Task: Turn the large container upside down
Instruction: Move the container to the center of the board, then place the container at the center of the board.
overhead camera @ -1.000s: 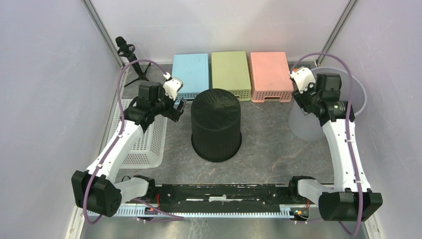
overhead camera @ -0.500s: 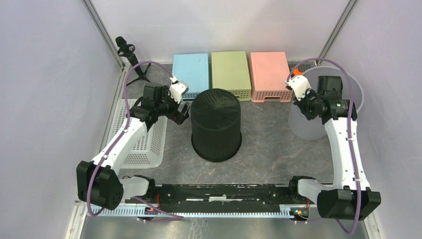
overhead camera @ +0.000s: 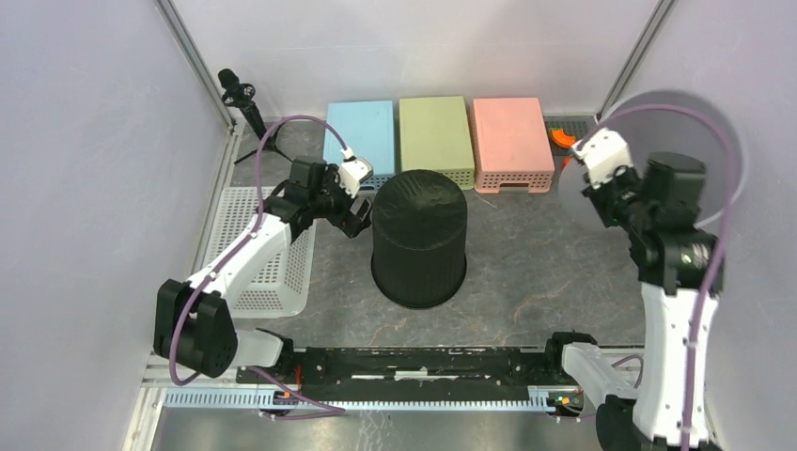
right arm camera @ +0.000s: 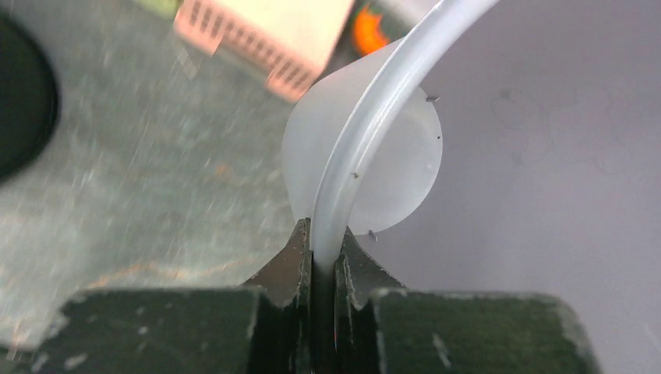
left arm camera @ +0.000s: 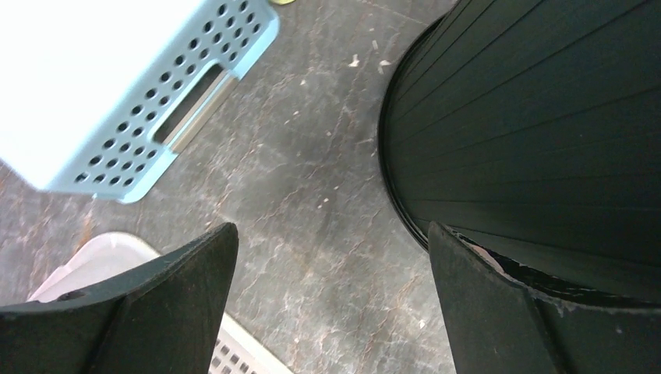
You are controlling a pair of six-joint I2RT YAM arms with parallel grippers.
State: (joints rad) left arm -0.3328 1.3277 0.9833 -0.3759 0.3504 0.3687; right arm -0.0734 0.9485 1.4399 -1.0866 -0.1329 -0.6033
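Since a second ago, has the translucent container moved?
Yes. The translucent container has risen off the table and tipped, shifting right, away from the pink basket, its rim clamped in the right tool.

Robotics lab test cell. A white left arm (overhead camera: 240,258) and right arm (overhead camera: 669,329) are bolted to a black rail (overhead camera: 414,362) at the edge of a grey marbled worktop (overhead camera: 536,282), boxed in by plain pale panels (overhead camera: 85,160) and metal posts (overhead camera: 193,56), with a small tripod device (overhead camera: 246,105) in the corner.
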